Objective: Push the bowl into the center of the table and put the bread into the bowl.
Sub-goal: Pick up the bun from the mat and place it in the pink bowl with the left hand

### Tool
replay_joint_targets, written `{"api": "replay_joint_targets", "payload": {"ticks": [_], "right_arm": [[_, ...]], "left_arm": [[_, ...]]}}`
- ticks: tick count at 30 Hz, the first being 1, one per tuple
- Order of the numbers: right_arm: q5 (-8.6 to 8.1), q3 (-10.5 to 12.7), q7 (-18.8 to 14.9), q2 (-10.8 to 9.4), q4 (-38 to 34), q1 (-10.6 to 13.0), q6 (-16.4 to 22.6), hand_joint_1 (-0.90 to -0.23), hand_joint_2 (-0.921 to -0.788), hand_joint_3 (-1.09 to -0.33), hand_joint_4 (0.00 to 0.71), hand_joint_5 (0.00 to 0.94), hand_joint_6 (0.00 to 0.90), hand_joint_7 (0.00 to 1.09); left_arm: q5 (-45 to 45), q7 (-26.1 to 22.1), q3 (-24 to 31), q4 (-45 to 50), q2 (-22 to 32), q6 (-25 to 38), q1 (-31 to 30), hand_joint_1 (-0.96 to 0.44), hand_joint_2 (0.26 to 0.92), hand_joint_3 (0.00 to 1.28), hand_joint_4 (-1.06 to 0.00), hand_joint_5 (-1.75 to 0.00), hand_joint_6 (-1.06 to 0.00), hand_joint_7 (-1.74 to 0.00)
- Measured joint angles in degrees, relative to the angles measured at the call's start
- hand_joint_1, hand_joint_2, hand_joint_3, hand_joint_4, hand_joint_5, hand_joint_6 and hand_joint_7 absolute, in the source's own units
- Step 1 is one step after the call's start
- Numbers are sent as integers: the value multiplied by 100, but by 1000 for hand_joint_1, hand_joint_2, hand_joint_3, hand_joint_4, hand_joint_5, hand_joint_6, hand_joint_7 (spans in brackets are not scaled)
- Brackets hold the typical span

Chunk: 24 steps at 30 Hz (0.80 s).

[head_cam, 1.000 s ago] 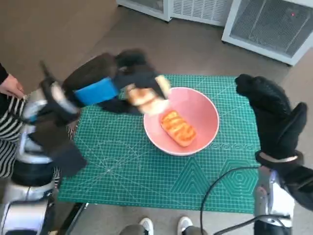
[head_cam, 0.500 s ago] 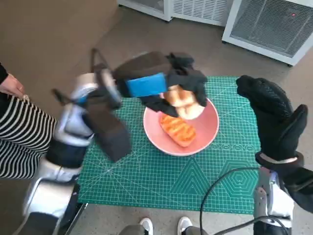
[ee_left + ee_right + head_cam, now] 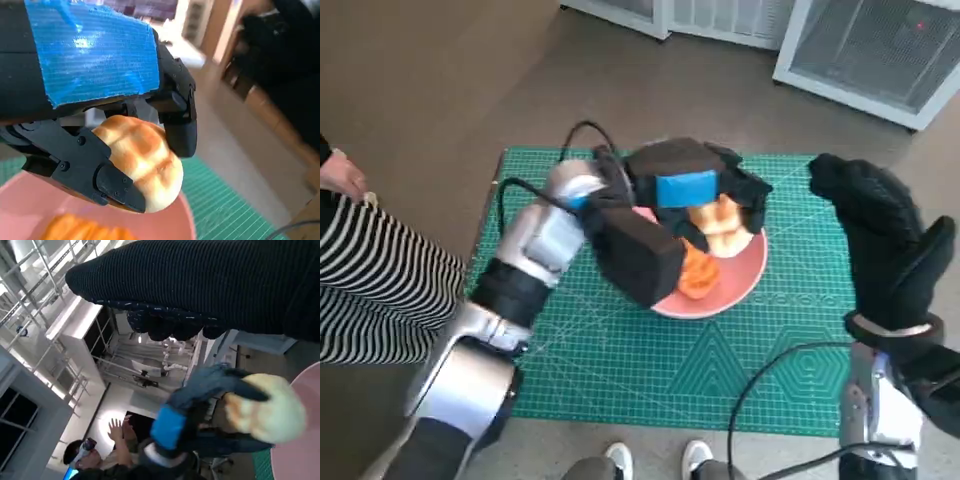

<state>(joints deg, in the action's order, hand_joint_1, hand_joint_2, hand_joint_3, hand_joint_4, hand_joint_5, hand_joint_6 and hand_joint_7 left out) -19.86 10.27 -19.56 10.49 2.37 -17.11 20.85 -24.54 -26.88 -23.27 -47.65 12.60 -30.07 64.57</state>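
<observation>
On the far left of the head view a person's striped clothing (image 3: 370,290) shows beside the green gridded cutting mat (image 3: 580,340) that covers the table. Over the mat's middle, the left hand (image 3: 695,195), black with blue tape on its back, grasps a pale golden round bread roll (image 3: 722,222) just above the shallow pink bowl (image 3: 745,275). A second, orange-glazed bread piece (image 3: 695,275) lies inside the bowl, partly hidden by the left hand.

The left wrist view shows the roll's surface most clearly: a light crust scored in a browned criss-cross, clamped between black fingers (image 3: 107,182) on two sides, with the bowl's pink floor and the orange piece below it. The right wrist view instead catches the roll from the side, blurred, at the bowl's rim, with a person further back whose hands are raised.

At the right edge of the mat the gloved right hand (image 3: 880,245) hangs above the table, fingers spread and empty, well apart from the bowl.

White lettering runs along the mat beside the bowl, too small to read.
</observation>
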Motion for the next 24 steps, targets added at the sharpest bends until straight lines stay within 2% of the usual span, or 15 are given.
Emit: {"api": "replay_joint_targets", "payload": {"ticks": [2,8,12,14,18,24], "right_arm": [[1,0,22,0,10,1,0,-699,-921,-672,151,5,58,462],[7,0,63,0,18,0,-2,-699,-921,-672,156,7,53,461],[12,-7,95,0,16,-9,-8,-698,-921,-673,158,7,52,461],[35,-14,108,0,12,-24,-18,-694,-921,-673,161,8,52,462],[128,-28,153,0,-22,-116,-41,-688,-921,-675,162,8,53,464],[203,-50,191,-1,-51,-281,-45,-689,-921,-676,154,3,58,469]], "left_arm": [[-53,-8,-69,-158,-21,65,1,-217,904,37,-300,-137,-343,-257],[-92,-67,-104,-268,-12,291,-43,-332,906,10,-146,-14,-273,-97],[-60,-47,-66,-262,11,297,-110,-372,908,7,-112,-5,-254,-73],[10,8,-5,-265,17,244,-190,-440,915,11,-97,-2,-237,-58],[230,219,205,-365,23,-140,-398,-531,919,32,-79,0,-218,-43],[690,329,610,-556,13,-491,-624,-605,921,142,-56,0,-197,-29]]}}
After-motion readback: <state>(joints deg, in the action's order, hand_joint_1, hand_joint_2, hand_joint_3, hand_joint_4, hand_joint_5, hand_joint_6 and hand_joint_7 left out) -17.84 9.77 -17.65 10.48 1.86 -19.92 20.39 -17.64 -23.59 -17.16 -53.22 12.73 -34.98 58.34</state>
